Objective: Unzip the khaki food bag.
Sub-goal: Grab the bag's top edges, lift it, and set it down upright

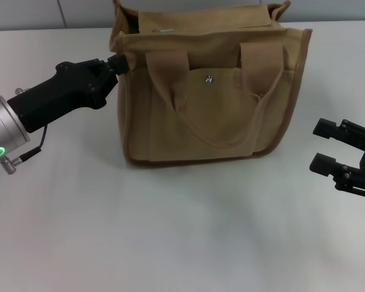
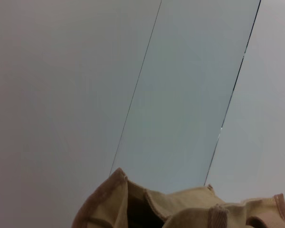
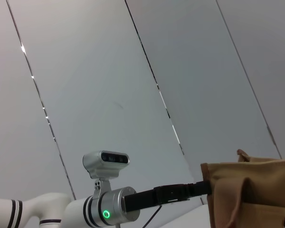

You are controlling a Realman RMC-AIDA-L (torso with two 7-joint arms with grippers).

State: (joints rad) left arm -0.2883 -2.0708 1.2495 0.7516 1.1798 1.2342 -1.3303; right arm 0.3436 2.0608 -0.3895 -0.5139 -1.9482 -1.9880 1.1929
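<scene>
The right gripper (image 1: 321, 146) hovers open over the table (image 1: 170, 231), well right of the bag (image 1: 207, 103). The left gripper (image 1: 120, 62) pinches the bag's upper left edge.

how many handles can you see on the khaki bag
1. One handle hangs down the front of the khaki food bag, over the snap pocket. No other handle shows.
</scene>
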